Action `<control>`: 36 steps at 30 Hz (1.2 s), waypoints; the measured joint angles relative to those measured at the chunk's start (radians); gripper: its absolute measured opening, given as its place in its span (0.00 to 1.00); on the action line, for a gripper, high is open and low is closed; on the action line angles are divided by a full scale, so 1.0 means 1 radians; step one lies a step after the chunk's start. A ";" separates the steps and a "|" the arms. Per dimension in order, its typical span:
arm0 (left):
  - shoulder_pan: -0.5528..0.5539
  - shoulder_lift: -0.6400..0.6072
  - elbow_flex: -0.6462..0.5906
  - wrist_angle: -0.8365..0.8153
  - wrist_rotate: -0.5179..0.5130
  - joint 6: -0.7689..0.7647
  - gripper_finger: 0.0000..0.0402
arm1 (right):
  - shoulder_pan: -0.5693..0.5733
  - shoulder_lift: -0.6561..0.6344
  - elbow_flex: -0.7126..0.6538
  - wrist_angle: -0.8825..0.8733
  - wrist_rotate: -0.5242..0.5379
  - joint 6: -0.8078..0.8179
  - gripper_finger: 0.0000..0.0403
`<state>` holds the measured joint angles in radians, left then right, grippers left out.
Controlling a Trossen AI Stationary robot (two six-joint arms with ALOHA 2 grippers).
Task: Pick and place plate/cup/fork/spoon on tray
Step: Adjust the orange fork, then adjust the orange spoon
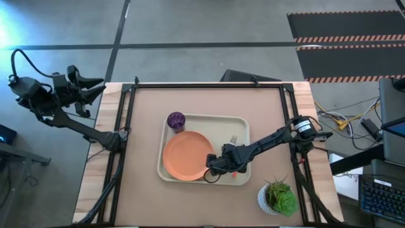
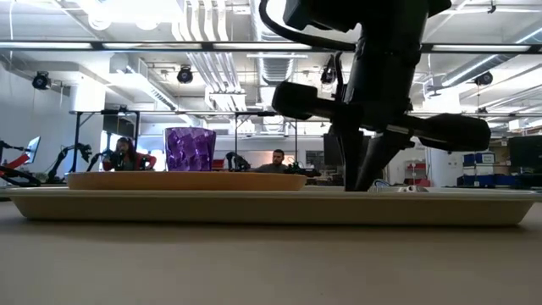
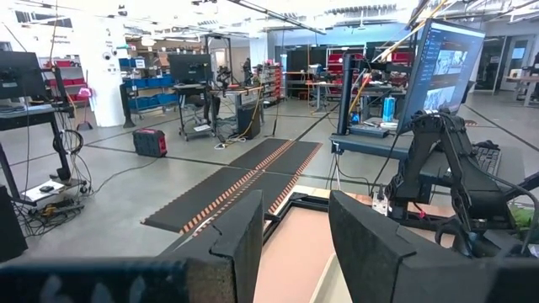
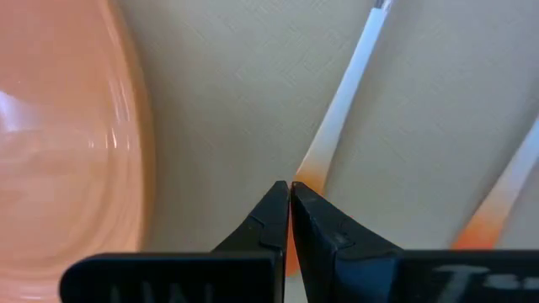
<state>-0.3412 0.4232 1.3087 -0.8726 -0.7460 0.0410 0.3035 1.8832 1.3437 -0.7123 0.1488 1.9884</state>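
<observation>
**Thin utensil pinched at the tray's right side**

While you look down from the high view, the right gripper [image 1: 215,166] sits low on the tray [image 1: 240,123], at centre right of the frame. Beside it lie the plate [image 1: 185,155], the cup [image 1: 176,120] above that, and the fork [image 1: 233,139] just above the arm. The left gripper [image 1: 95,85] waits at upper left, off the table.

From the low view, the tray's raised rim and the plate's edge crowd the gripper; mind both.

Through the right wrist view, the fingers are pinched together on a thin handle [image 4: 333,126]; whether spoon's or fork's, you cannot tell. Expect it light, stiff, slippery; hold mid-handle. A second handle [image 4: 505,189] lies near.

Through the left wrist view, the fingers [image 3: 240,244] stand apart, empty.
</observation>
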 joint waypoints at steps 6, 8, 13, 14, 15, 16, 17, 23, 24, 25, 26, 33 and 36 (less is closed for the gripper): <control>0.000 0.000 0.000 0.000 0.000 0.000 0.30 | 0.000 0.000 0.001 -0.018 -0.040 -0.013 0.02; 0.000 0.000 0.000 0.000 0.000 0.000 0.30 | 0.003 0.000 0.001 -0.018 -0.048 -0.018 0.02; 0.000 0.000 0.000 0.000 0.000 0.000 0.30 | 0.007 0.000 0.001 -0.017 -0.052 -0.014 0.02; 0.000 0.000 0.000 0.000 0.000 0.000 0.30 | 0.007 0.000 0.001 -0.016 -0.052 -0.015 0.02; 0.000 0.000 0.000 0.000 0.000 0.001 0.30 | 0.007 0.000 0.002 -0.017 -0.053 -0.018 0.02; 0.000 0.000 0.000 0.000 0.000 0.001 0.30 | 0.007 0.000 0.004 -0.017 -0.053 -0.023 0.02; 0.000 0.000 0.000 0.000 0.000 0.000 0.30 | 0.007 0.000 0.006 -0.016 -0.053 -0.028 0.02; 0.000 0.000 0.000 0.000 0.000 0.000 0.30 | 0.008 0.000 0.018 -0.018 -0.054 -0.049 0.02; 0.000 0.000 0.000 0.000 0.000 0.000 0.30 | 0.009 0.000 0.021 -0.018 -0.054 -0.050 0.02; 0.000 0.000 0.000 0.000 0.000 0.000 0.30 | 0.011 0.000 0.024 -0.019 -0.054 -0.052 0.02; 0.000 0.000 0.000 0.000 0.000 0.000 0.30 | 0.012 0.000 0.027 -0.021 -0.055 -0.053 0.02; 0.000 0.000 0.000 0.000 0.000 0.000 0.30 | 0.031 0.000 0.105 -0.236 -0.055 -0.051 0.02; 0.000 0.000 0.000 0.000 0.000 0.000 0.30 | 0.032 0.000 0.161 -0.396 -0.056 -0.019 0.02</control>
<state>-0.3408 0.4229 1.3087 -0.8726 -0.7464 0.0414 0.3355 1.8829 1.5049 -1.1088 0.0932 1.9697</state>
